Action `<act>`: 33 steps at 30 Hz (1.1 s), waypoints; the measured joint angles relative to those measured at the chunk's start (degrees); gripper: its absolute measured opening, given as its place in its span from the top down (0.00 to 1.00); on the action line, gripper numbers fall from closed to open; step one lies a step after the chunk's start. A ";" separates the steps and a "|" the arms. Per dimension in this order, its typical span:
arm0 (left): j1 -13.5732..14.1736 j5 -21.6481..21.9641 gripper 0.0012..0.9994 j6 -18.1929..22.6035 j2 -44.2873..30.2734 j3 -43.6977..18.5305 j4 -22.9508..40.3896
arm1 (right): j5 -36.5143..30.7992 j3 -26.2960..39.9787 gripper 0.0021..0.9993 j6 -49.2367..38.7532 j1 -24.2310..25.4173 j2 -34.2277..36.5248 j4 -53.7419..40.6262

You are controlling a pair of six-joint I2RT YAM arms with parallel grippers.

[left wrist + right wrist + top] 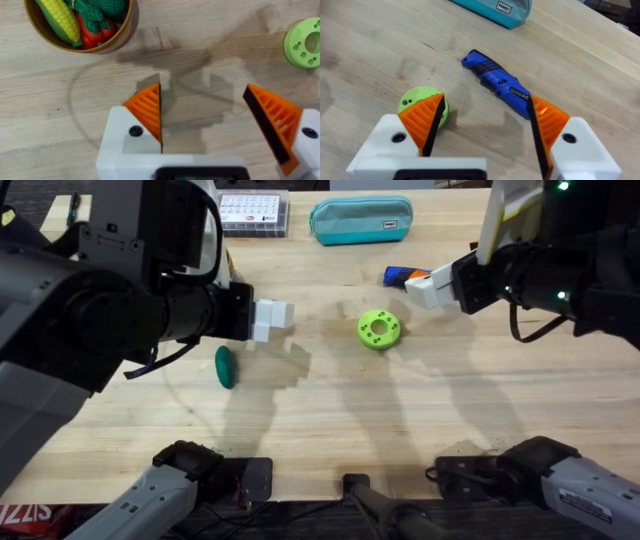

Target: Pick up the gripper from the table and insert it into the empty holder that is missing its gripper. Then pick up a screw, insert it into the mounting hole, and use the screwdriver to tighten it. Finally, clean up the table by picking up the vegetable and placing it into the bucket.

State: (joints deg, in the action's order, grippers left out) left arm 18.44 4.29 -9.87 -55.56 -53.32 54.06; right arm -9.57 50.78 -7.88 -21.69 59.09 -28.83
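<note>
Both arms' bases (190, 480) front a pale wooden table (330, 420).

Left end effector (202, 125) agape; right end effector (485, 127) likewise (both empty).

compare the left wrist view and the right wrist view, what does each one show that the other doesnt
Left wrist view alone: a round bucket holding toy vegetables, including a corn cob and a red piece, with the left gripper open over bare wood.

Right wrist view alone: a blue screwdriver lying flat, the teal pouch, and the open right gripper.

Both: the lime-green disc and the wooden table.
</note>
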 joint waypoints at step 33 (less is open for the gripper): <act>-8.48 5.72 0.01 -31.85 -0.01 12.86 4.71 | -0.01 0.00 0.03 -0.02 0.00 0.02 -0.75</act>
State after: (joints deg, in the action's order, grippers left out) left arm 9.95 10.02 -41.72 -55.57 -40.46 58.77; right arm -9.58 50.78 -7.90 -21.69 59.11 -29.58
